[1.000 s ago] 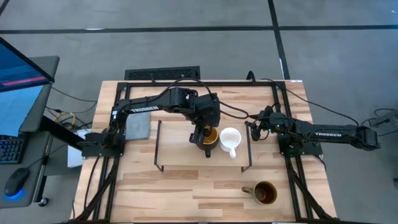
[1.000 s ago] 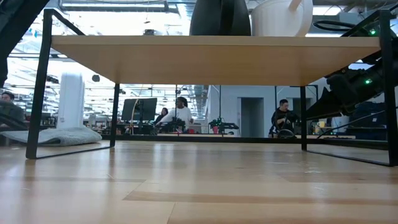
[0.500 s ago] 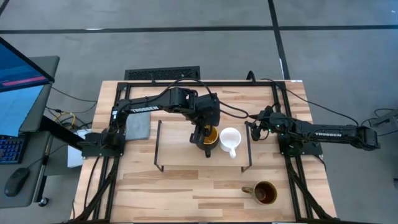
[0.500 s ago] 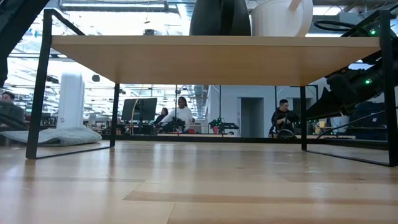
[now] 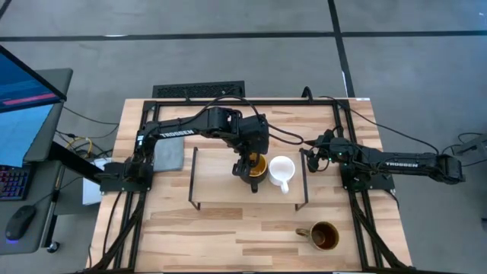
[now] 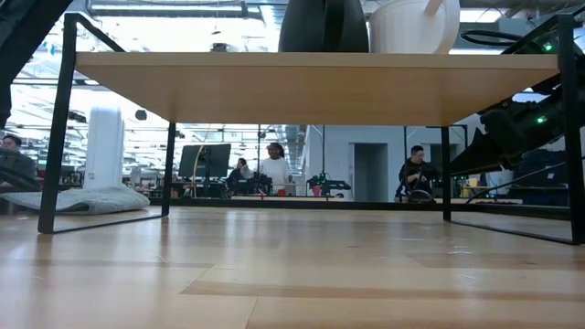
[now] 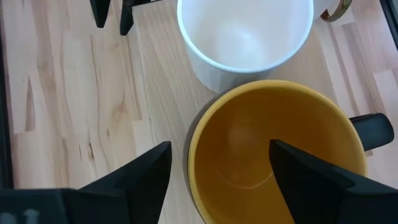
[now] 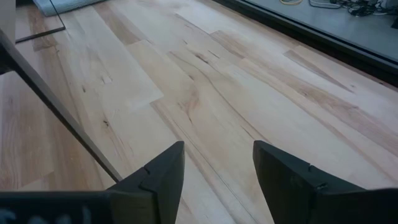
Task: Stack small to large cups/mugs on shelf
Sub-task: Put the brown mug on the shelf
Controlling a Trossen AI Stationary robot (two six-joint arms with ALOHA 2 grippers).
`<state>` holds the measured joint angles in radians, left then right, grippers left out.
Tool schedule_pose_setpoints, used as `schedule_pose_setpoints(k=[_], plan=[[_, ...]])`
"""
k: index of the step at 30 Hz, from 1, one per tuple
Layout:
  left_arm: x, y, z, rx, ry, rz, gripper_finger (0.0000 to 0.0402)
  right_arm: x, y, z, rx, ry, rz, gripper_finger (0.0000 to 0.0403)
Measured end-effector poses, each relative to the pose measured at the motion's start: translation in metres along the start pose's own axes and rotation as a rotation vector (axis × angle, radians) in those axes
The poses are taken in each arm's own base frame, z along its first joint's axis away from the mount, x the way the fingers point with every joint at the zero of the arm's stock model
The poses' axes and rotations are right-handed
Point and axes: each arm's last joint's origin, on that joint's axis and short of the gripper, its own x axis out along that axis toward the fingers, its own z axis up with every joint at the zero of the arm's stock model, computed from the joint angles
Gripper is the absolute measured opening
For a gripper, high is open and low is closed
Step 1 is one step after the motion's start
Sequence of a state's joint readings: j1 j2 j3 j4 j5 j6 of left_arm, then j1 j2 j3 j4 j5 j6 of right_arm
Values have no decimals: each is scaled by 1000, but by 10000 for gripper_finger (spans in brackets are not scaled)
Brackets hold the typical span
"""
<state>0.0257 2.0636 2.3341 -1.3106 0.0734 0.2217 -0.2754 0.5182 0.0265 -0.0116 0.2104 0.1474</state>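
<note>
Currently the left gripper (image 7: pixel 217 171) straddles the rim of the dark yellow-lined ceramic mug (image 7: pixel 273 152), fingers spread and not clamping, seating it beside the small white mug (image 7: pixel 245 37) on the light-wood shelf (image 5: pixel 221 179); the right gripper (image 8: pixel 217 165) waits open beside the shelf.

a: it looks like an open lab or office floor, judging by the people (image 6: pixel 271 164) at desks behind the table (image 6: pixel 292 274).
b: yes, and a monitor (image 5: pixel 23 91), keyboard (image 5: pixel 14 183) and mouse (image 5: pixel 17 221) sit beside it.

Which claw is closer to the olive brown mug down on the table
The right claw, though neither is close. It hangs beside the shelf, across open table from the olive-brown mug. The left claw is over the yellow-lined mug on the shelf.
</note>
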Motion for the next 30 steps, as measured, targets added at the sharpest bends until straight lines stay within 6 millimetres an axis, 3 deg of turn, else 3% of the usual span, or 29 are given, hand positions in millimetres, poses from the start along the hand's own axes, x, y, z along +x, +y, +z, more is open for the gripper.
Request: schedule_pose_setpoints(k=[6, 21, 25, 30], plan=[[0, 0, 0, -5, 4, -1, 263, 0, 0, 0, 0, -1, 0, 214], [-26, -4, -3, -21, -38, -26, 263, 0, 0, 0, -1, 0, 0, 214], [-57, -6, -6, -13, -110, -3, 263, 0, 0, 0, 0, 0, 0, 214], [-112, -10, -10, 5, -313, 44, 263, 0, 0, 0, 1, -1, 0, 214]])
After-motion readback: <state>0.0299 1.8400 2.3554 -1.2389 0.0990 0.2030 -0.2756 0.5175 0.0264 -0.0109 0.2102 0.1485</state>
